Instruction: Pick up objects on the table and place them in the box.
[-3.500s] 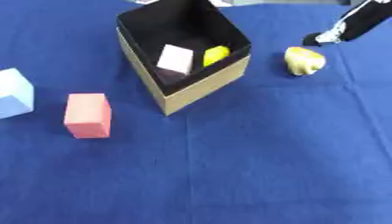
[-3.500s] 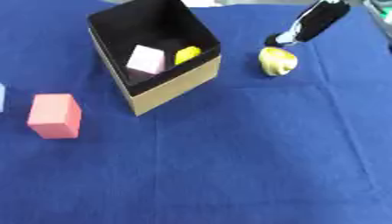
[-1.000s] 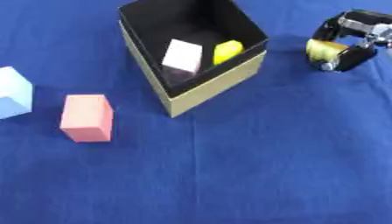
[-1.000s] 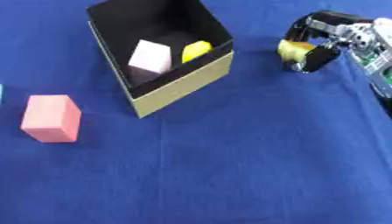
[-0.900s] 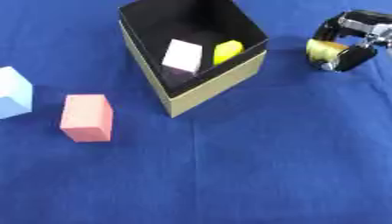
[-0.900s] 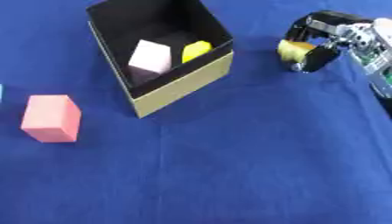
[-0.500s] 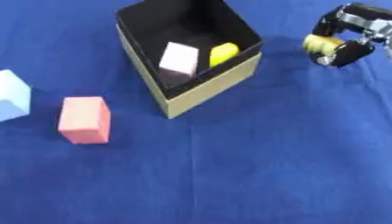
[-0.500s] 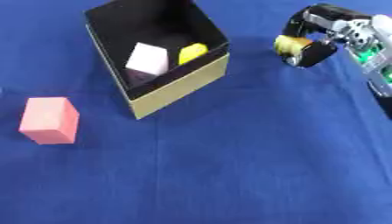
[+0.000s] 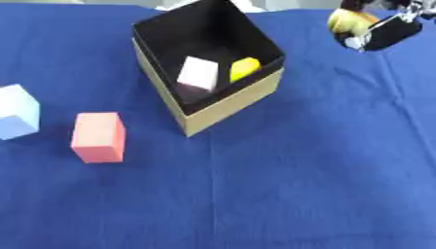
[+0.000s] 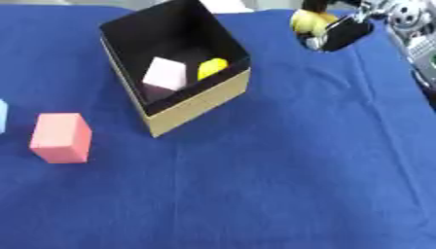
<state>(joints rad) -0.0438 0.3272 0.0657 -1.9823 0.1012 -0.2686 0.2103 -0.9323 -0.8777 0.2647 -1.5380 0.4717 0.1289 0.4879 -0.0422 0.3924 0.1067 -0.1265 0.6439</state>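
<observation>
A dark blue cloth covers the tabletop (image 9: pixel 281 185) edge to edge, with only a strip of pale background showing along the far side. Toward the back and left of centre stands the box (image 9: pixel 223 108), tan on the outside and black inside, turned so one corner points at the camera. Two things already lie in it: a pale pink cube (image 9: pixel 198 73) and, just beside it on the right, a small yellow piece (image 9: pixel 245 68).

At the upper right, the right hand (image 10: pixel 345 31) is raised above the cloth with its fingers curled round a yellow rounded object (image 10: pixel 306 21), which shows between the dark fingers. It is to the right of the box and not yet over the opening. The left hand shows in neither view.

Two things lie on the cloth to the left of the box: a salmon-pink block (image 9: pixel 99 136) near the box's front corner, and a light blue cube (image 9: pixel 17 118) further left, at the edge of the view and apart from the pink one.

So the task looks about halfway through, judging by the count: two things boxed, a third in the hand and needing to be carried leftward over the opening and let go, and the pink and blue blocks untouched on the far side of the box.
</observation>
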